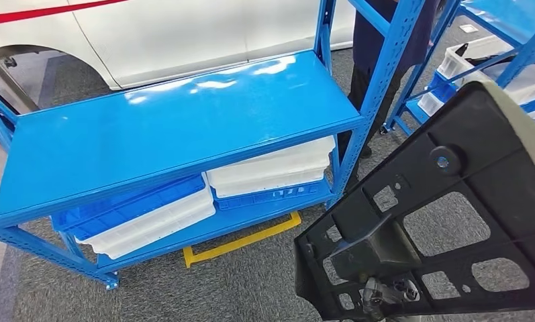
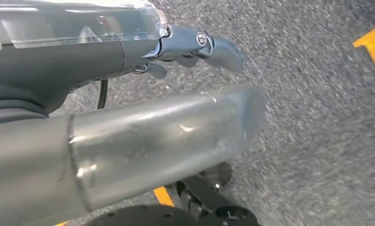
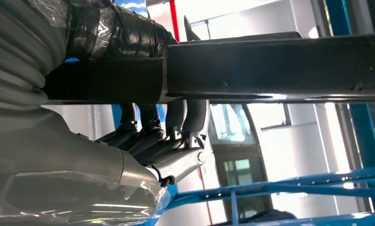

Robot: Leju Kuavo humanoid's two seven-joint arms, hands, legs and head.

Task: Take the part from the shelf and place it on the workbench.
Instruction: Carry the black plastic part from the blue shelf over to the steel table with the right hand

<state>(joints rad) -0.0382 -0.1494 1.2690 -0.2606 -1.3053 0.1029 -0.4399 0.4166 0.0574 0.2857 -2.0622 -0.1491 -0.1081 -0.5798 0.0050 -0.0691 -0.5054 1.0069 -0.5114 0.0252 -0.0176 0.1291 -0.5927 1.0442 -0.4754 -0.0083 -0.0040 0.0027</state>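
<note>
The right hand [image 3: 162, 150] holds the part [image 1: 446, 221], a black plastic panel pierced with rectangular cut-outs. In the right wrist view its fingers [image 3: 185, 117] press up against one face of the panel and the taped thumb lies over the opposite face. In the head view the part fills the near right of the scene, raised clear of the floor and well apart from the shelf.

The left hand [image 2: 195, 47] hangs over the carpet with its fingers open and nothing in them.

The shelf [image 1: 184, 121] is a blue steel rack standing to the left and centre. Its upper deck is glossy blue and reflects overhead light. The lower deck carries blue trays [image 1: 127, 204] and white trays [image 1: 271, 168] stacked together.

A second blue rack [image 1: 499, 40] stands at the far right and holds white bins [image 1: 466, 57]. A person in dark clothing [image 1: 372, 47] stands between the two racks.

The floor is grey speckled carpet [image 1: 251, 288]. A yellow floor marking [image 1: 244, 243] lies just in front of the shelf. A white car body [image 1: 184, 33] with a red stripe stands behind the shelf.
</note>
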